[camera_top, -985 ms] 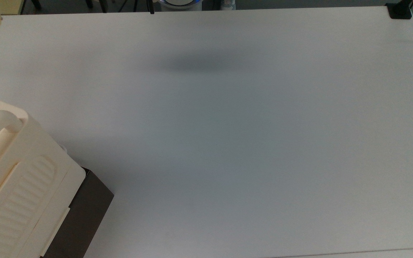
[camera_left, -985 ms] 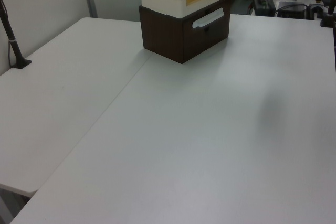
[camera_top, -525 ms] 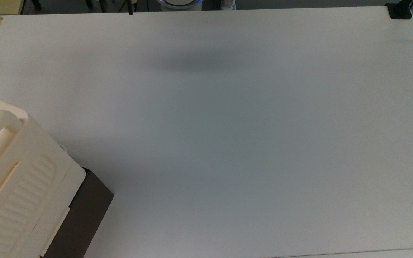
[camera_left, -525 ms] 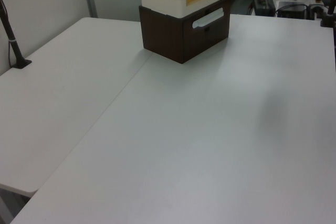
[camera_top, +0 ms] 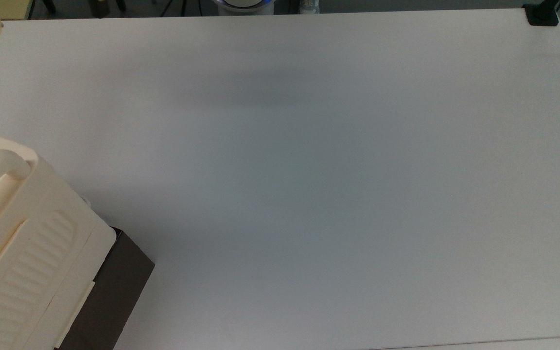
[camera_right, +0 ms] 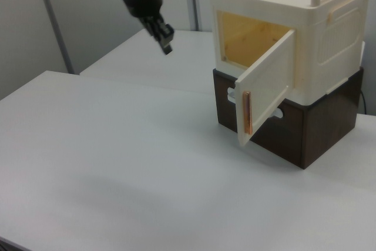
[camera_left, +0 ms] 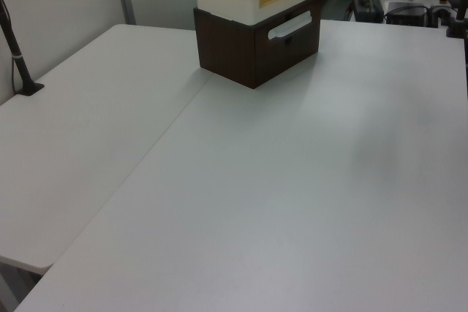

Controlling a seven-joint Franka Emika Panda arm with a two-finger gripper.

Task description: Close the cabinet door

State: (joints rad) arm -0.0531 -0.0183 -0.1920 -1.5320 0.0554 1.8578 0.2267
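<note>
The cabinet door (camera_right: 265, 86) stands swung well open from the cabinet (camera_right: 294, 39), baring the yellowish inside (so nothing of the closing is done). The gripper (camera_right: 164, 39) hangs in the air, well apart from the door, at the right view's left, fingers nearly together and holding nothing. Approach and push remain.

text: none legible | labels: none | brands: none | numbers: none | signs: none
</note>
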